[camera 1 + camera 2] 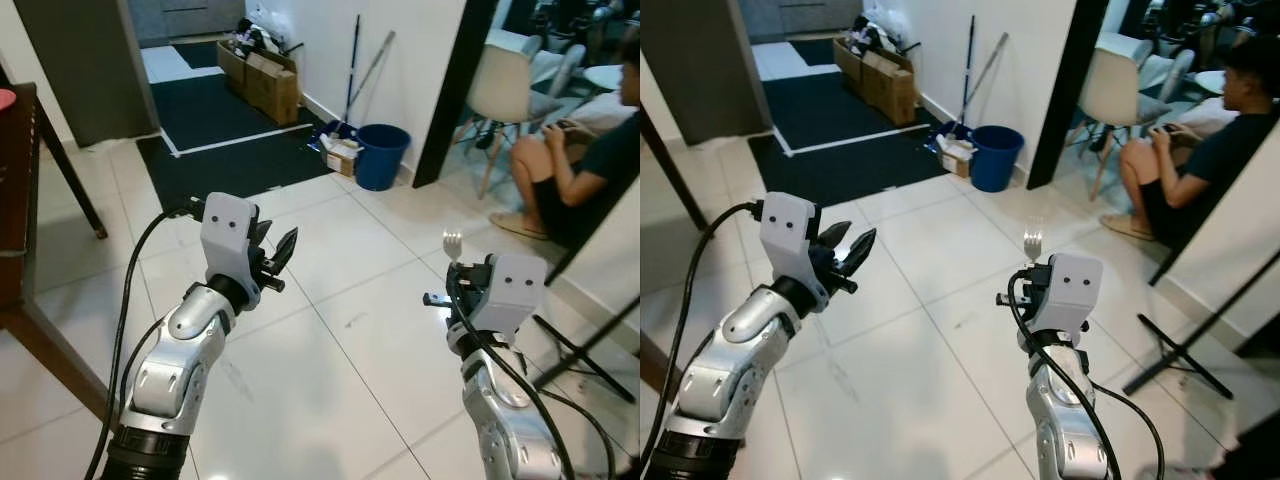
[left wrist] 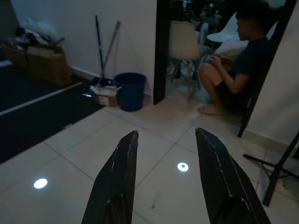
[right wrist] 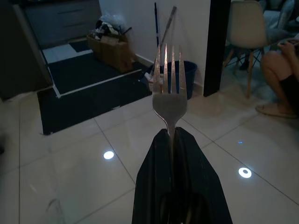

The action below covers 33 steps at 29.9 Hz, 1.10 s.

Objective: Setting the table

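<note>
One fork (image 3: 169, 95) stands upright, pinched in our right end effector (image 3: 175, 135) above the floor, the left end effector (image 2: 170, 154) wide and empty; we judge carrying underway, next reaching the bench (image 1: 20, 200).

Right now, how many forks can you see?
1: a fork upright in the right gripper, jaws shut on its handle, above the tiled floor. Others may be out of view.

Silver fork (image 3: 170, 100), blue bucket (image 1: 382, 154)

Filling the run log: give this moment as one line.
right hand: shut on fork, tines up | left hand: open, nothing held | floor: white tile
</note>
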{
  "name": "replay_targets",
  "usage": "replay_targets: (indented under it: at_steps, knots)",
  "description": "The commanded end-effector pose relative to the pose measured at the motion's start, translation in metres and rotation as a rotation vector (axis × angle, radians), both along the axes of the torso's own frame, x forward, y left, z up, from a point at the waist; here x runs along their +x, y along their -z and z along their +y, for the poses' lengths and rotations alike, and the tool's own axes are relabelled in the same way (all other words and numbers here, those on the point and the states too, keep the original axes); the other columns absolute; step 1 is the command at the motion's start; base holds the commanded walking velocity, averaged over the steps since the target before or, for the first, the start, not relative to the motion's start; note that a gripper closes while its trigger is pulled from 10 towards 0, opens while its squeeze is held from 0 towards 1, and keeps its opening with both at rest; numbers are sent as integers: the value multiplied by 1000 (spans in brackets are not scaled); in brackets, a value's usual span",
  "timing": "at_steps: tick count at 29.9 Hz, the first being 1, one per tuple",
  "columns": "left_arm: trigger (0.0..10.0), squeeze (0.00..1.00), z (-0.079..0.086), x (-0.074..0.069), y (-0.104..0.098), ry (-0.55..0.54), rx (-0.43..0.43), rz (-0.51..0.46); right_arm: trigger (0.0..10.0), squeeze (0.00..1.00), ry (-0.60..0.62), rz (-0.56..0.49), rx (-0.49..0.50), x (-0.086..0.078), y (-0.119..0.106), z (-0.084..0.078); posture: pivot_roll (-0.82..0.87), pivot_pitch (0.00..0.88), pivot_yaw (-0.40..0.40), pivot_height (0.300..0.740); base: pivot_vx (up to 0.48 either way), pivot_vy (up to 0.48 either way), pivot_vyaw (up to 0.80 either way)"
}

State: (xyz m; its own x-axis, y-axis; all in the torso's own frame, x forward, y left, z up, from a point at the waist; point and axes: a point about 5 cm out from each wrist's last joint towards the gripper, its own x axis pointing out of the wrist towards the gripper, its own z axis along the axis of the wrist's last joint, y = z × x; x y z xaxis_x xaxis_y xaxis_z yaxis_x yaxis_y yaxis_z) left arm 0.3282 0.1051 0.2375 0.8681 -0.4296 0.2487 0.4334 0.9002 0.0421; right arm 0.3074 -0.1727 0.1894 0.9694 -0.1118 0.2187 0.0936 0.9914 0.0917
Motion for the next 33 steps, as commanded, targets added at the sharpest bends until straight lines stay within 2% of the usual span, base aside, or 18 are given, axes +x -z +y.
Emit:
replay_targets:
  at_steps: [1,18,33]
  knots:
    - [10000,0,-1,0,3,2,15,2,10000,0,12,-4,4,-2,0,-3,16,109,62,740,480,0,0]
    - [10000,0,-13,-3,7,45,-1,14,10000,0,23,-2,1,-4,0,-6,-4,112,61,740,480,0,0]
    - [10000,0,-14,-4,8,56,-2,15,10000,0,27,-3,3,-5,0,-6,-4,112,67,740,480,0,0]
